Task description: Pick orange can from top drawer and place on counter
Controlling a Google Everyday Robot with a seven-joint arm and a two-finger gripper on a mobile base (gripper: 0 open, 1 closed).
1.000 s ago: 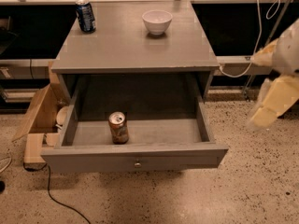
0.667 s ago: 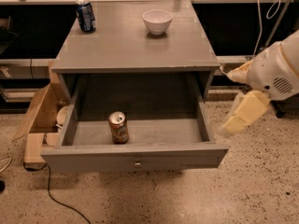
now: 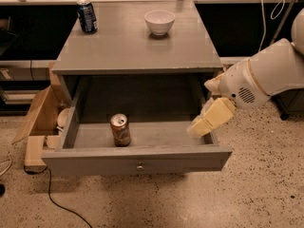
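The orange can (image 3: pixel 120 130) stood upright at the front left of the open top drawer (image 3: pixel 137 159), at about nine o'clock from the gripper (image 3: pixel 202 125), which hung over the drawer's right side, wide open.

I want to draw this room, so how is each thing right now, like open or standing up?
top drawer: pulled open.
orange can: upright inside the drawer, not held.
claw: at the drawer's right side, apart from the can.
blue can: upright on the counter, back left.
white bowl: right side up on the counter.
cardboard box: flaps open, on the floor.
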